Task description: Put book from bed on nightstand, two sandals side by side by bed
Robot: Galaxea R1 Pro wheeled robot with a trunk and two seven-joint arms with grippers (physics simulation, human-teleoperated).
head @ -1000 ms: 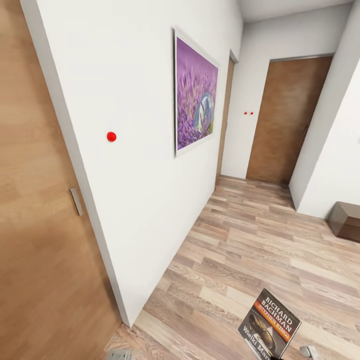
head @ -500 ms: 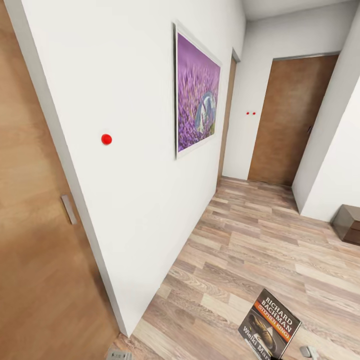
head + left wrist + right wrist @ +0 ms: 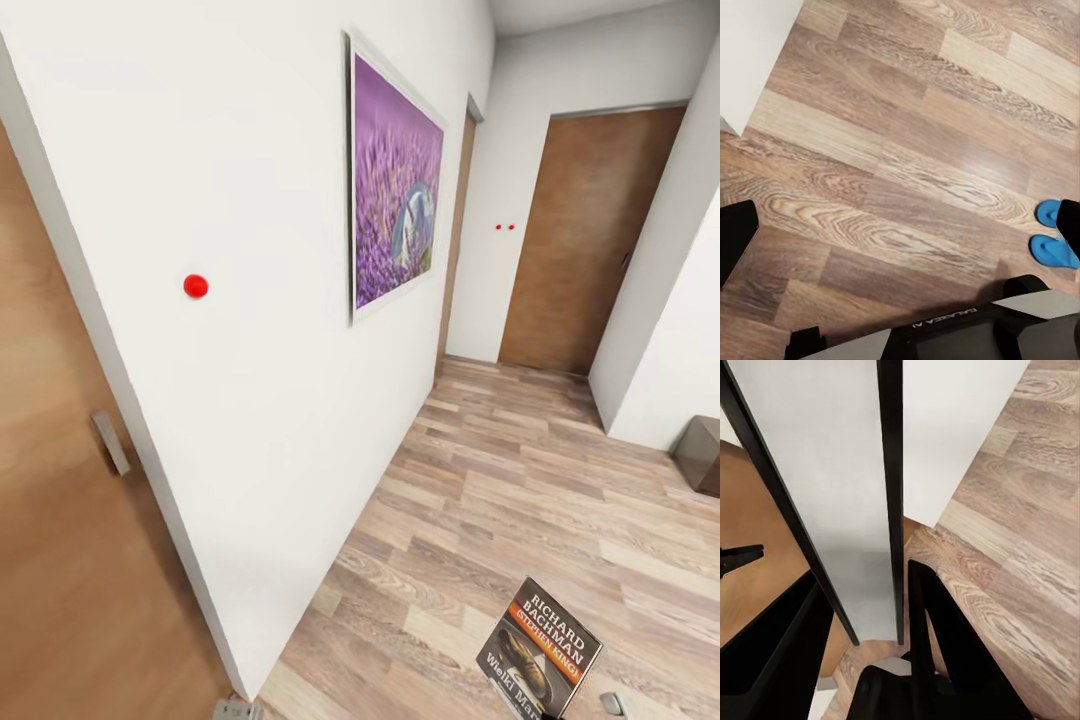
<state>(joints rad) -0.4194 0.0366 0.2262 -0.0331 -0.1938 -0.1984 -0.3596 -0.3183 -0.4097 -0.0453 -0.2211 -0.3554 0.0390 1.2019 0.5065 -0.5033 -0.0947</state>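
We are mid-carry, our right gripper (image 3: 881, 607) clamping the book (image 3: 538, 650) edge-on above the floor (image 3: 520, 500), left gripper's state unclear, so next we must find a nightstand.

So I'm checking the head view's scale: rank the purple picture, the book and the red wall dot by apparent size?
1. Purple picture, largest by far.
2. Book, cut off by the frame's bottom edge and nearer the camera, so flattered.
3. Red wall dot, smallest.
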